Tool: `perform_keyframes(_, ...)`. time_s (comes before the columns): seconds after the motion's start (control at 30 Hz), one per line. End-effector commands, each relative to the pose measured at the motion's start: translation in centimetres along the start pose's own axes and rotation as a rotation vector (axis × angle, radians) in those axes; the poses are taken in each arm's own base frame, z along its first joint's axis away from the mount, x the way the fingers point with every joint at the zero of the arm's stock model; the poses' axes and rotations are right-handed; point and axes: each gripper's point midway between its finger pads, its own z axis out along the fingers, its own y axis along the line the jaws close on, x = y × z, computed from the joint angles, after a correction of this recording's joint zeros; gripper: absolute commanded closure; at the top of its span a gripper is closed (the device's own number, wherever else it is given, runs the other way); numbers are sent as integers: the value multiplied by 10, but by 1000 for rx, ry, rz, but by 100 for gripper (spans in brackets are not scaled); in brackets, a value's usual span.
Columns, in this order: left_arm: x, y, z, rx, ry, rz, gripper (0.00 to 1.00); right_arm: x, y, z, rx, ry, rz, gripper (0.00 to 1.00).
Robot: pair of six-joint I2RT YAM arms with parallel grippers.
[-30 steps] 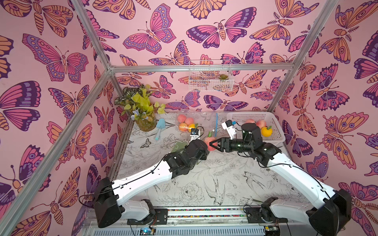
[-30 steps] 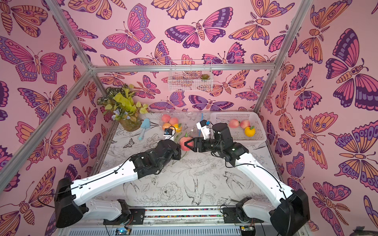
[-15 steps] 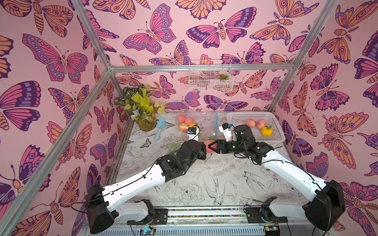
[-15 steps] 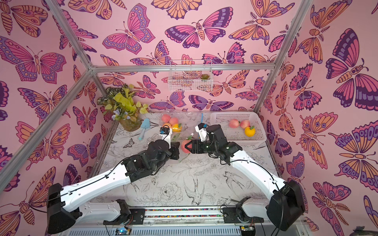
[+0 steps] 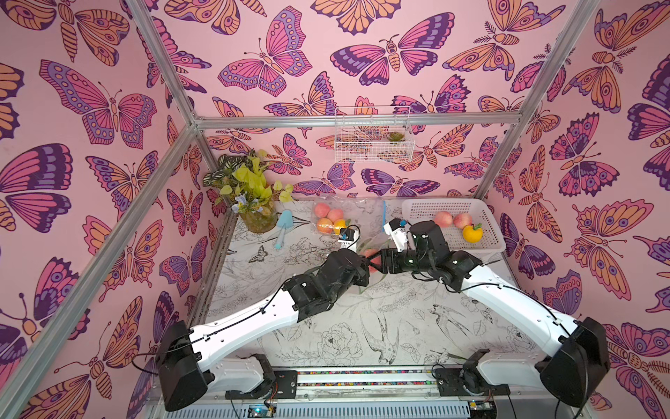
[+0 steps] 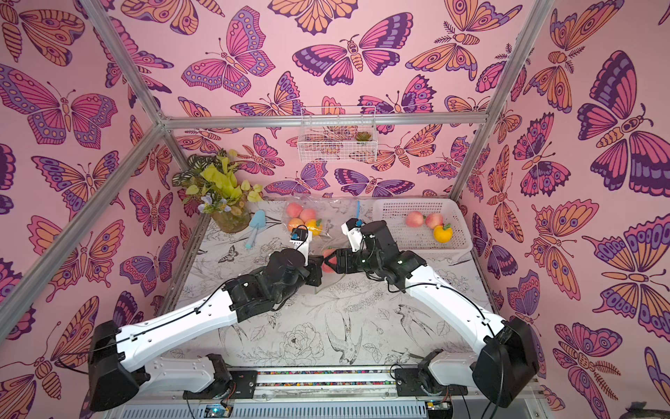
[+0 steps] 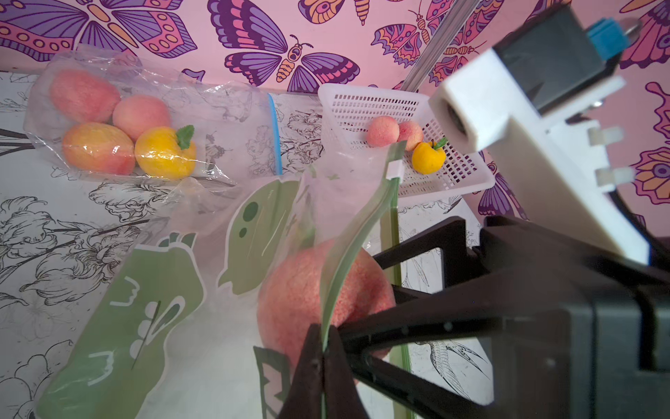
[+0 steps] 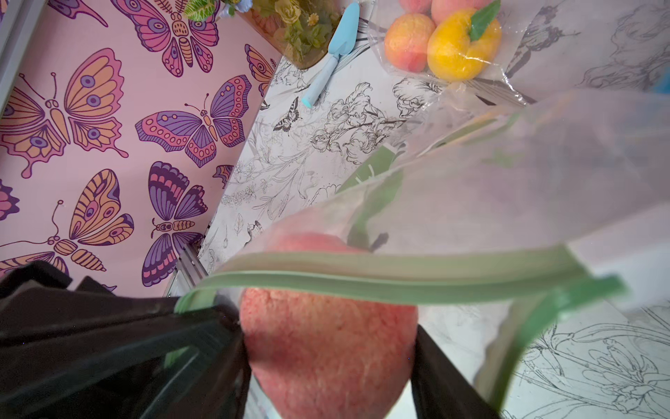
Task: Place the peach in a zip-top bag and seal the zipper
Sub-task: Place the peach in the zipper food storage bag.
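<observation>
The peach (image 8: 326, 344) is pink-red and sits between the fingers of my right gripper (image 8: 330, 348), which is shut on it. The zip-top bag (image 7: 163, 308) is clear with green prints and a green zipper strip (image 7: 348, 246). My left gripper (image 7: 322, 337) is shut on that strip and holds one lip of the mouth up. The peach (image 7: 290, 297) is partway through the mouth, its far side behind the film. In both top views the two grippers (image 5: 377, 259) (image 6: 319, 268) meet at mid-table, and the peach (image 6: 328, 254) shows only as a sliver.
A second clear bag (image 5: 330, 217) with several fruits lies at the back. A white basket (image 5: 482, 239) at the back right holds two peaches and a yellow fruit. A plant vase (image 5: 253, 214) and a blue trowel (image 5: 282, 225) stand back left. A wire basket (image 5: 373, 138) hangs on the wall.
My right gripper has moved down a little with the peach. The left gripper has stayed shut on the bag's zipper edge.
</observation>
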Motion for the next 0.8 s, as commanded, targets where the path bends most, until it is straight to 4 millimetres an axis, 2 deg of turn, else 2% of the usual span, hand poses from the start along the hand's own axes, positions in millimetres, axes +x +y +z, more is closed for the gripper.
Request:
perform_keyframes(0.0, 8, 1, 1, 7, 36, 8, 100, -6, 2, 3, 27, -4, -11, 36)
perform_keyframes(0.13, 4, 6, -5, -7, 12, -3, 100, -6, 2, 2, 48, -9, -37, 30)
perform_keyframes(0.3, 4, 19, -8, -58, -5, -14, 100, -11, 21, -7, 11, -48, -122, 9)
perform_keyframes(0.37, 4, 24, -10, -83, -9, -16, 100, -15, 25, -12, -2, -78, -136, 6)
perform_keyframes(0.5, 1, 35, -16, -138, -25, -10, 100, -24, 29, -28, 13, -143, -177, 7)
perform_keyframes(0.63, -4, 44, -26, -181, -38, 5, 100, -40, 12, -49, 149, -257, -208, 9)
perform_keyframes(0.77, -9, 54, -38, -229, -49, 18, 100, -60, -30, -85, 443, -399, -190, 9)
